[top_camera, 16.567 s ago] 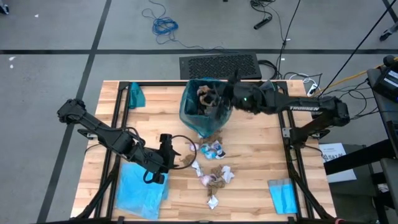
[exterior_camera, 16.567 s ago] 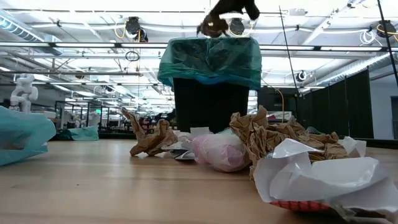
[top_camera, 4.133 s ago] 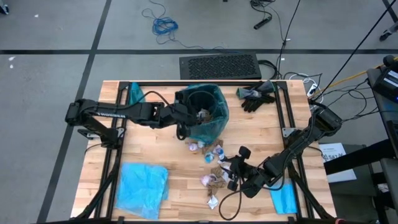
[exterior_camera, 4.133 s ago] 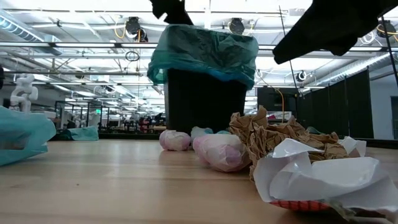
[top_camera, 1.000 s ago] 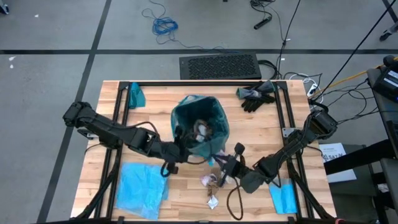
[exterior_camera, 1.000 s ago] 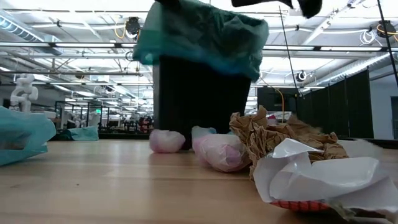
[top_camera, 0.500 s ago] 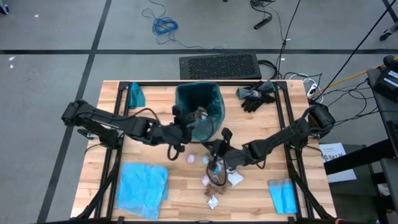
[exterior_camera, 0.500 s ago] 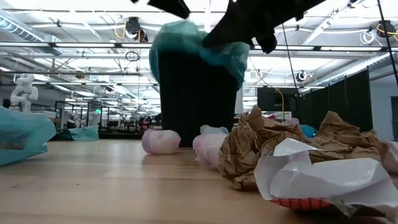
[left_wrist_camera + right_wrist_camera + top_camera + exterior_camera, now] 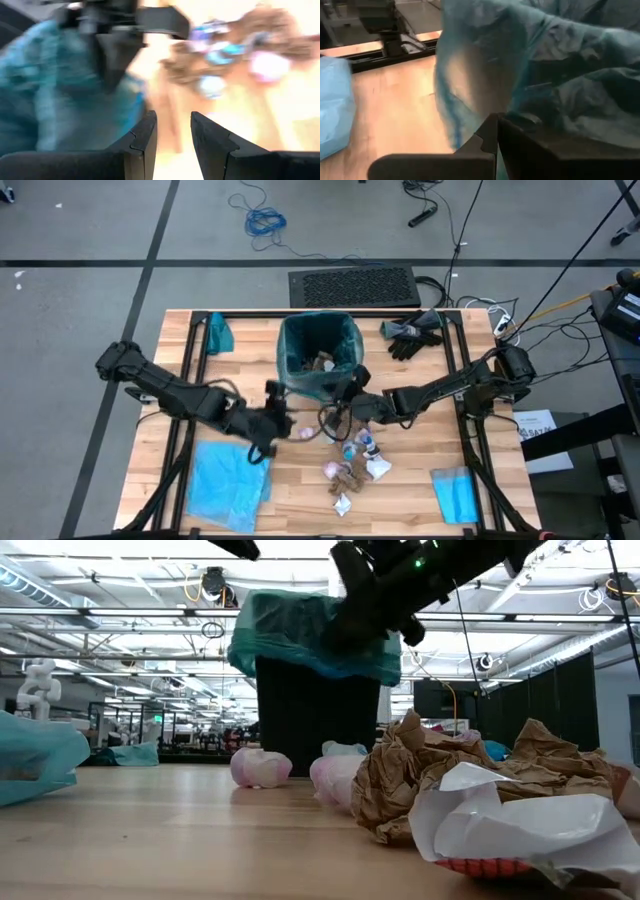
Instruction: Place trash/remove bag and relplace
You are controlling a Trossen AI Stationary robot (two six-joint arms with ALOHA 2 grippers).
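Note:
The black bin with the dark teal liner (image 9: 320,352) stands upright at the table's far middle; its overhang (image 9: 300,630) drapes over the rim. My right gripper (image 9: 340,407) (image 9: 496,125) is shut, right at the liner's near side (image 9: 485,65). My left gripper (image 9: 272,423) (image 9: 174,125) is open and empty, near-left of the bin. Trash lies on the table near the bin: a pink wad (image 9: 305,433) (image 9: 260,767), wrappers (image 9: 365,445), brown paper (image 9: 350,473) (image 9: 430,775) and white paper (image 9: 520,825). Scraps show inside the bin (image 9: 322,363). My right gripper points its shut fingers level at the liner's hanging overhang (image 9: 470,115) on the bin's near side. Whether the fingertips touch or pinch the plastic, I cannot tell.
A sky-blue bag (image 9: 230,475) lies flat at the near left, a folded blue cloth (image 9: 455,495) at the near right. Black gloves (image 9: 412,332) rest at the far right, a teal wad (image 9: 218,332) at the far left. Black frame rails (image 9: 190,380) run along both sides.
The bin, tilted and nearer a second ago, has shifted toward the far edge and now stands upright. My left gripper has drawn back from the bin's rim toward the near edge. My right gripper has moved from the trash pile up to the bin's near side; the brown paper has shifted.

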